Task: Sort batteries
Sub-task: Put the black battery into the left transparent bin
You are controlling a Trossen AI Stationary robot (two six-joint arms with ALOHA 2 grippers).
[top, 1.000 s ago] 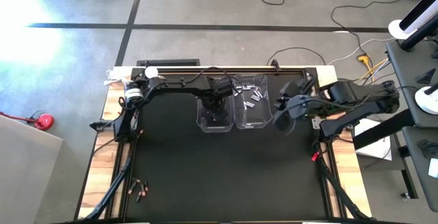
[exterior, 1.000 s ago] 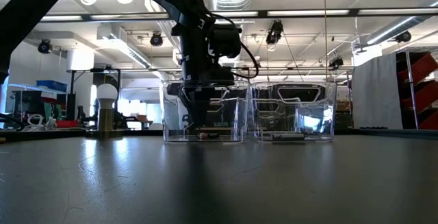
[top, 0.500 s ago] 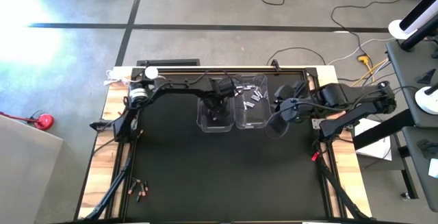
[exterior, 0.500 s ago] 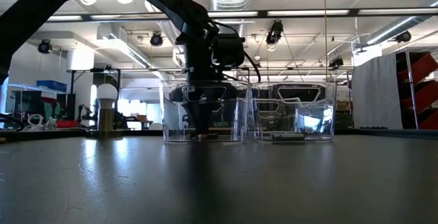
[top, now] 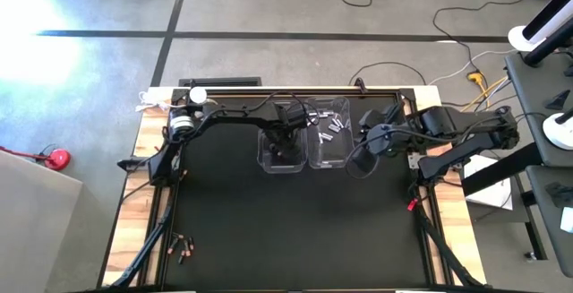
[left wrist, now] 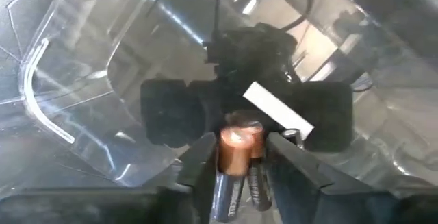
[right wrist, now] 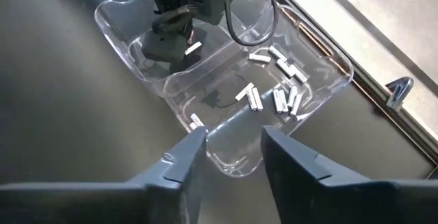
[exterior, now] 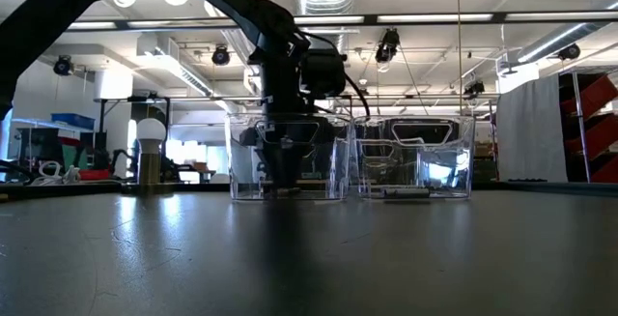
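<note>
Left gripper (left wrist: 236, 157), at lower centre of its wrist view inside the left clear bin (top: 279, 154), is seen parted, a copper-topped battery (left wrist: 239, 144) lying between its fingers. Right gripper (right wrist: 229, 157) is parted, empty, near the white batteries (right wrist: 277, 101).

Overhead, table-level, two wrist views
</note>
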